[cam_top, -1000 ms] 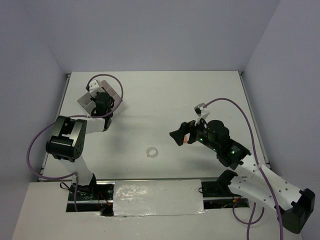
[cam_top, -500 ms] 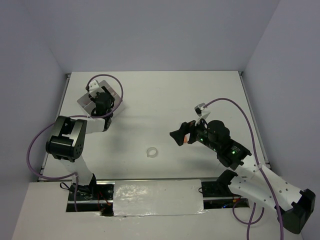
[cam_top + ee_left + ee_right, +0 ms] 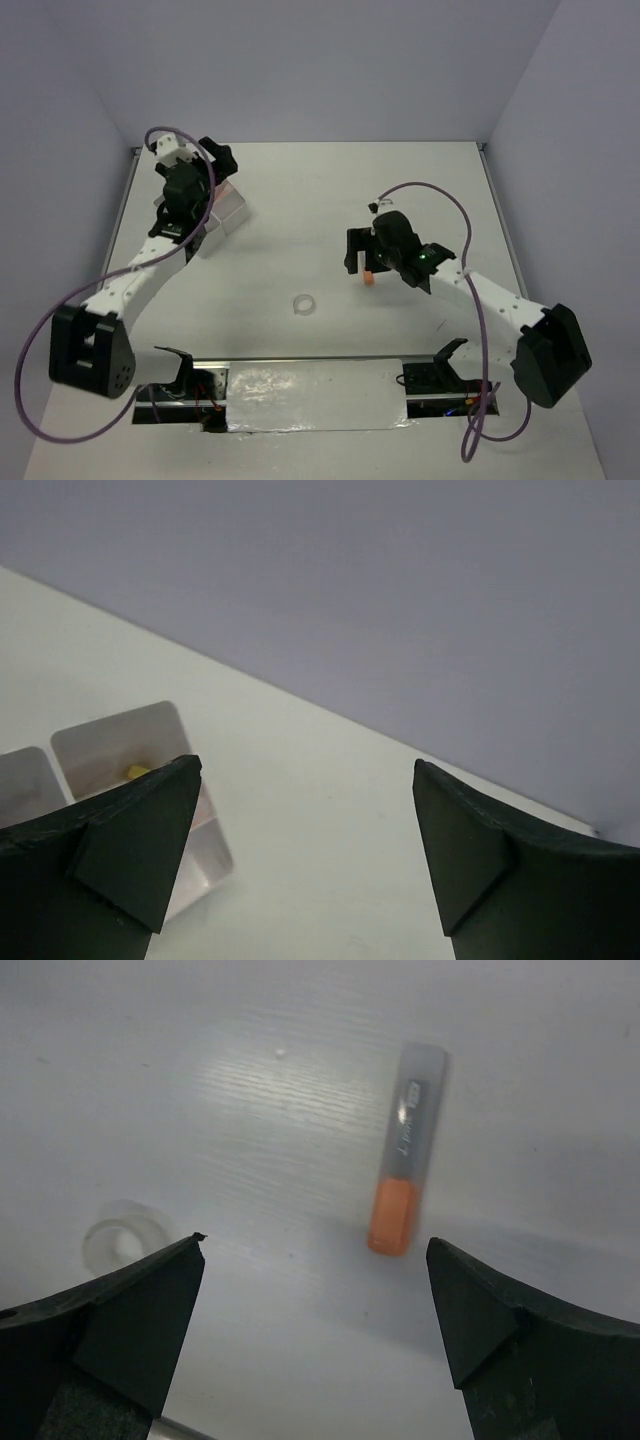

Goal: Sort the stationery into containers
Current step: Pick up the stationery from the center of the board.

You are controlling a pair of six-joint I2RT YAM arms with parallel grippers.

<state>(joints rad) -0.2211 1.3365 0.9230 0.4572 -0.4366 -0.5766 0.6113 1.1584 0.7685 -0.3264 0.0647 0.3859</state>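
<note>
- Judged from how things lie, the sorting is well along but not finished: only two loose pieces show on the surface (image 3: 300,190), and the other stationery is nowhere else in view.
- One is the orange marker (image 3: 403,1160), with a greyish clear cap, lying flat right of centre.
- The other is the clear tape ring (image 3: 122,1243), lying near the marker but apart from it, towards the near edge.
- The containers (image 3: 232,206) sit at the far left of the surface, a block of white square trays partly covered by the left arm.
- In the left wrist view, one compartment is mostly bare, with a small yellowish item (image 3: 135,772) at its edge just behind a finger.
- The contents of the other compartments cannot be told.
- The left hand (image 3: 306,764) is spread wide and holds nothing; it hangs over the far corner of the containers.
- The right hand (image 3: 315,1240) is also spread wide and empty, poised above the marker, which lies between its fingers in the wrist view without touching them.
- Both loose pieces are likely to need carrying across to the trays.
</note>
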